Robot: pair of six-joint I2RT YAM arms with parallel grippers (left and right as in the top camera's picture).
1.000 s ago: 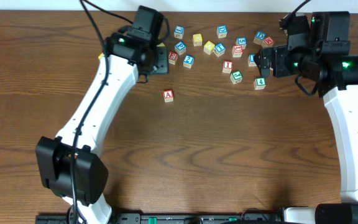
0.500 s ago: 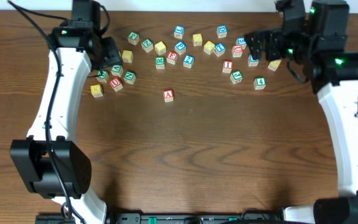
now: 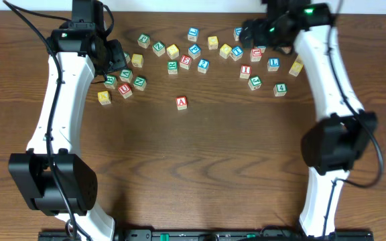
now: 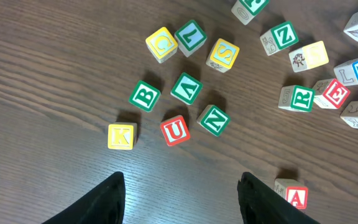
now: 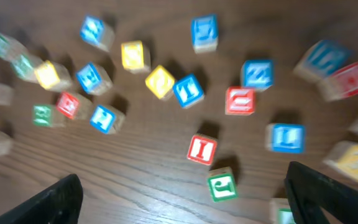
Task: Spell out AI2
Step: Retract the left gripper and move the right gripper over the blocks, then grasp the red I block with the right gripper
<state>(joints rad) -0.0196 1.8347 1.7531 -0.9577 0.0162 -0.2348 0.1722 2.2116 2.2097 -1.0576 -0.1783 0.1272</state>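
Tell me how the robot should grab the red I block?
From straight above, pinching its left and right side faces as seen in the right wrist view. The red I block lies flat with its letter up, and bare table shows on both those sides; the green block crowds its lower corner.

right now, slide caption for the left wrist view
Open left gripper above scattered letter cubes, red A cube lower right

I note the A cube (image 3: 181,102) alone on the counter (image 3: 200,167), in front of the other cubes (image 3: 122,84). The 2 cube (image 3: 203,65) lies behind it, slightly right. The I cube (image 3: 245,69) lies further right.
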